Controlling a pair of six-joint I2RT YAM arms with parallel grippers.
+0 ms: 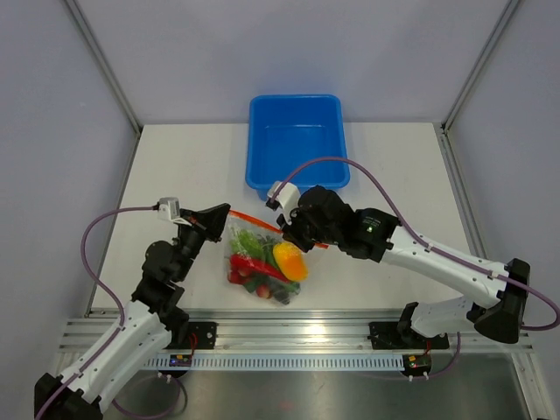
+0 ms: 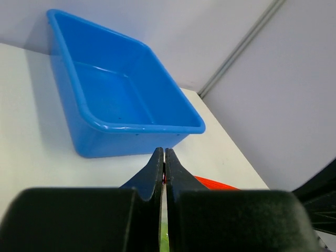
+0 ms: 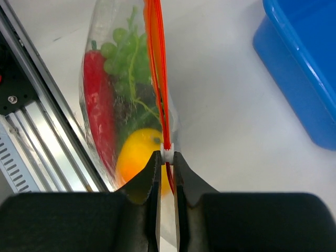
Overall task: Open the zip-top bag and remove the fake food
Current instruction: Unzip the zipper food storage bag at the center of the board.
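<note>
With bag (image 1: 248, 247) held up between the arms and food (image 1: 290, 261) inside, step is unzipping. Left gripper (image 2: 164, 157) is pinched tight on the strip end, right gripper (image 3: 166, 157) is clamped on the slider (image 3: 166, 154). Next: right lets go of slider while left anchors.

1. One blue tub (image 1: 297, 144).
2. One clear zip-top bag (image 1: 241, 236), with one orange-red zip strip (image 3: 155, 63) and one white slider (image 3: 167, 153).
3. Inside the bag: one red chili (image 3: 100, 105), one orange-yellow pepper (image 1: 290, 261) and one bunch of small green balls (image 3: 123, 58). The other pieces are too jumbled to count.
4. Two robot arms: the left arm (image 1: 144, 324) and the right arm (image 1: 437, 258).
5. Two grippers, each with two fingers: the left gripper (image 2: 164, 152) and the right gripper (image 3: 167, 158).
6. One table (image 1: 175, 175).
</note>
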